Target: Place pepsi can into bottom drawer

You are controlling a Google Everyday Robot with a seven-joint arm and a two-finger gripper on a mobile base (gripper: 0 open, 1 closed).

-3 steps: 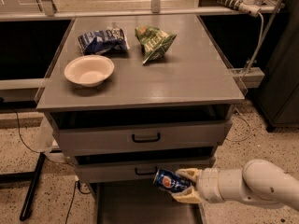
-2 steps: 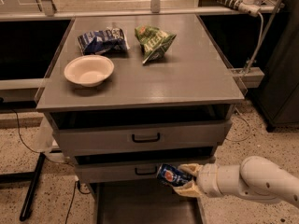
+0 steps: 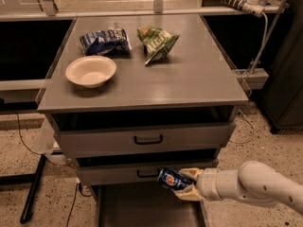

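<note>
The pepsi can (image 3: 173,178) is dark blue with a round red-white-blue logo. It lies on its side in my gripper (image 3: 185,184), which is shut on it at the lower middle of the camera view. The white arm (image 3: 255,186) reaches in from the lower right. The can hangs just in front of the middle drawer front and above the bottom drawer (image 3: 142,207), which is pulled out. Its flat grey floor shows below the can.
Two grey drawer fronts with black handles (image 3: 147,139) sit above the open drawer. On the cabinet top (image 3: 199,74) are a white bowl (image 3: 90,71), a blue-and-white snack bag (image 3: 103,40) and a green snack bag (image 3: 156,41). A black stand leg (image 3: 32,190) is on the left floor.
My gripper and the can have shifted slightly to the left and a little down, staying above the open bottom drawer. Nothing else has moved.
</note>
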